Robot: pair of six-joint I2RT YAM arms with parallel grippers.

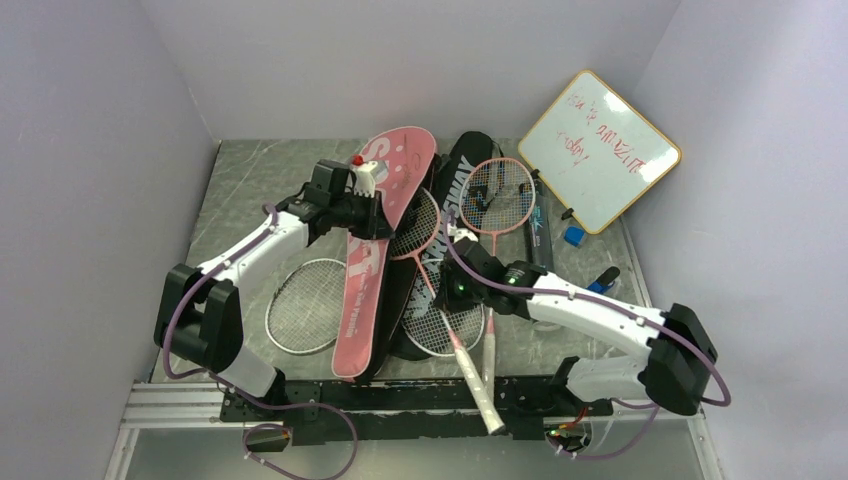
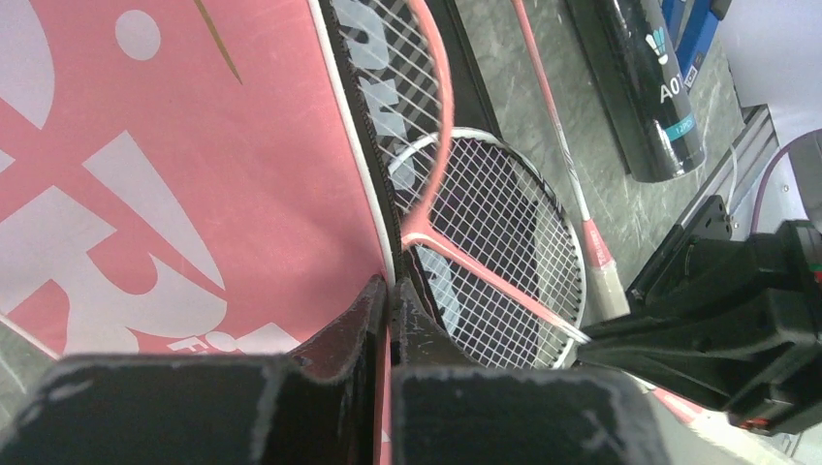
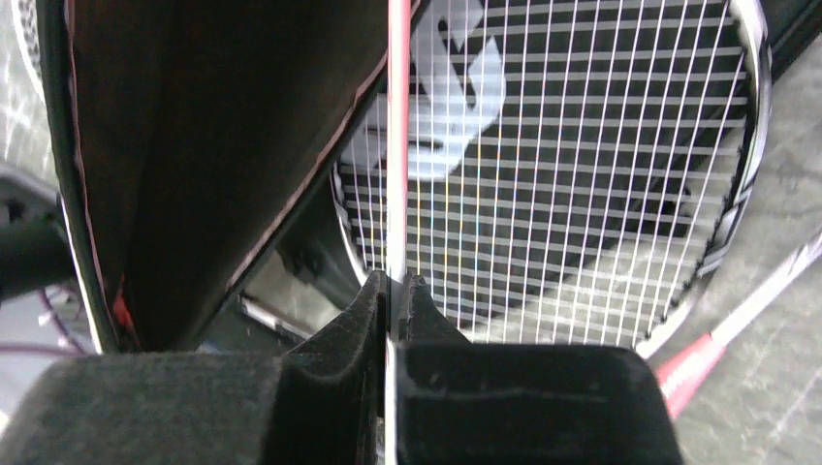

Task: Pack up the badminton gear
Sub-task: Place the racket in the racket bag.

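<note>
Where pink cover [image 1: 366, 290] overlaps, white racket [image 1: 300, 306] vanishes.

Soft, even light from above fills the booth, leaving faint shadows on the grey marbled desk [image 1: 250, 180]. The overhead view is sharp. Close up, the black padded fingers [image 2: 349, 339] blur, while the white racket strings [image 3: 582, 194] are crisp.

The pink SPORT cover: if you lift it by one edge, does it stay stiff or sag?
Probably floppy: the pink SPORT cover looks thin and sleeve-like, and it seems to bend where the left gripper pinches its edge. Likely light, since that one pinch appears to raise the edge.
</note>
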